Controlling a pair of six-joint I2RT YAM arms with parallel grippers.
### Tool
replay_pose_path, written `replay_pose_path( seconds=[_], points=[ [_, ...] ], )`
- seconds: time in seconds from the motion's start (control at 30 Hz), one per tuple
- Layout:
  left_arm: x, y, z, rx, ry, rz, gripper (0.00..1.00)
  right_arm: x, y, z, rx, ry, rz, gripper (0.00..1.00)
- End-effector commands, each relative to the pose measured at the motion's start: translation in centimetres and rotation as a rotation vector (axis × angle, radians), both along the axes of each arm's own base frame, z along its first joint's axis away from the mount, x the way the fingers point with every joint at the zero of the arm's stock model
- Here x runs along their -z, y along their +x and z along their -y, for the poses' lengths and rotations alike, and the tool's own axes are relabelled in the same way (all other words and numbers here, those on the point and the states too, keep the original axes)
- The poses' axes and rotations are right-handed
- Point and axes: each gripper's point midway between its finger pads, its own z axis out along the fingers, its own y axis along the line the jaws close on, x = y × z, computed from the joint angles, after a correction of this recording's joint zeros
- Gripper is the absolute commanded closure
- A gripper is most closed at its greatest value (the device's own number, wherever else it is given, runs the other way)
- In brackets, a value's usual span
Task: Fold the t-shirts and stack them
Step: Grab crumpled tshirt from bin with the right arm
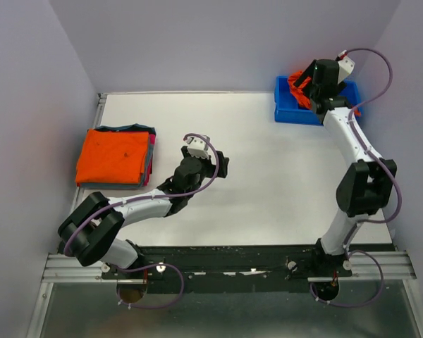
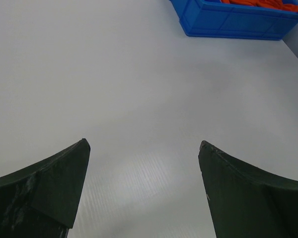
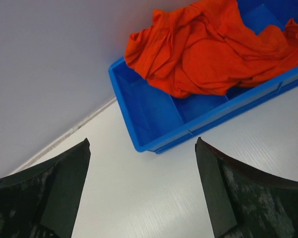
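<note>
A stack of folded t-shirts (image 1: 114, 158), orange on top with teal and pink-red edges below, lies at the table's left. Crumpled orange t-shirts (image 3: 208, 47) fill the blue bin (image 3: 154, 116) at the back right; they also show in the top view (image 1: 298, 90). My right gripper (image 3: 141, 148) is open and empty, hovering high over the bin's left part. My left gripper (image 2: 143, 146) is open and empty over the bare middle of the table, right of the stack.
The blue bin (image 1: 290, 113) stands against the back wall at the right; it also shows far off in the left wrist view (image 2: 228, 22). White walls close the table at back, left and right. The white tabletop (image 1: 268, 183) stretches between stack and bin.
</note>
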Motion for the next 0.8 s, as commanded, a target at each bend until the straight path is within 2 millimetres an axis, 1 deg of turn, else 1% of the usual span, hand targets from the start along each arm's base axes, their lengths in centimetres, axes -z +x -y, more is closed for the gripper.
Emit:
replay_pose_path(
  seconds=[0.0, 0.03, 0.07, 0.1, 0.13, 0.2, 0.23, 0.27, 0.3, 0.37, 0.43, 0.5, 0.53, 0.57, 0.6, 0.63, 0.67, 0.7, 0.73, 0.77],
  points=[
    [-0.2, -0.3, 1.3, 0.054, -0.013, -0.004, 0.01, 4.6, 3.7, 2.0, 0.026, 0.016, -0.151, 0.05],
    [-0.2, -0.3, 1.4, 0.057, -0.011, -0.006, 0.01, 4.8, 4.9, 2.3, 0.036, 0.033, -0.148, 0.05],
    [-0.1, -0.2, 1.4, 0.056, -0.009, -0.010, 0.01, 5.8, 6.2, 2.9, 0.046, 0.050, -0.155, 0.05],
    [0.1, -0.2, 1.5, 0.058, -0.008, -0.015, 0.01, 5.9, 7.4, 3.3, 0.047, 0.067, -0.142, 0.05],
    [0.1, -0.2, 1.6, 0.063, -0.007, -0.016, 0.01, 6.8, 8.6, 3.5, 0.047, 0.083, -0.141, 0.05],
    [0.1, -0.2, 1.7, 0.064, -0.007, -0.019, 0.01, 6.5, 11.3, 3.3, 0.041, 0.102, -0.093, 0.05],
    [0.1, -0.2, 1.7, 0.066, -0.008, -0.018, 0.01, 8.2, 12.1, 4.9, 0.068, 0.110, -0.107, 0.05],
    [0.2, -0.2, 1.8, 0.067, -0.007, -0.022, 0.01, 7.4, 13.3, 5.3, 0.078, 0.117, -0.069, 0.05],
    [0.3, -0.1, 1.8, 0.065, -0.005, -0.026, 0.01, 7.9, 14.3, 5.5, 0.084, 0.133, -0.051, 0.05],
    [0.4, -0.2, 2.0, 0.073, -0.007, -0.032, 0.01, 9.1, 16.1, 5.9, 0.082, 0.159, -0.011, 0.06],
    [0.5, -0.2, 2.3, 0.081, -0.009, -0.039, 0.01, 10.6, 17.4, 6.3, 0.102, 0.207, 0.026, 0.07],
    [0.5, -0.2, 2.4, 0.087, -0.011, -0.042, 0.01, 12.3, 18.7, 6.3, 0.099, 0.265, 0.064, 0.09],
    [0.7, -0.1, 2.5, 0.088, -0.010, -0.047, 0.01, 12.7, 19.3, 6.2, 0.097, 0.301, 0.080, 0.11],
    [0.6, -0.2, 2.6, 0.091, -0.011, -0.046, 0.01, 13.8, 19.9, 5.9, 0.085, 0.338, 0.088, 0.13],
    [0.8, -0.2, 2.5, 0.089, -0.007, -0.050, 0.01, 14.3, 20.4, 5.7, 0.082, 0.375, 0.100, 0.16],
    [0.7, -0.1, 2.5, 0.088, -0.005, -0.049, 0.01, 15.3, 20.7, 5.3, 0.077, 0.410, 0.099, 0.22],
    [0.7, 0.0, 2.5, 0.085, -0.004, -0.050, 0.01, 15.7, 21.2, 5.1, 0.070, 0.450, 0.119, 0.35],
    [0.8, -0.1, 2.5, 0.084, 0.000, -0.051, 0.01, 15.8, 21.5, 4.6, 0.050, 0.477, 0.141, 0.45],
    [0.8, -0.1, 2.5, 0.084, 0.001, -0.052, 0.01, 15.5, 21.7, 4.1, 0.025, 0.494, 0.159, 0.64],
    [0.8, 0.0, 2.5, 0.083, 0.002, -0.051, 0.01, 15.2, 21.8, 3.9, 0.012, 0.498, 0.169, 0.82]
  ],
)
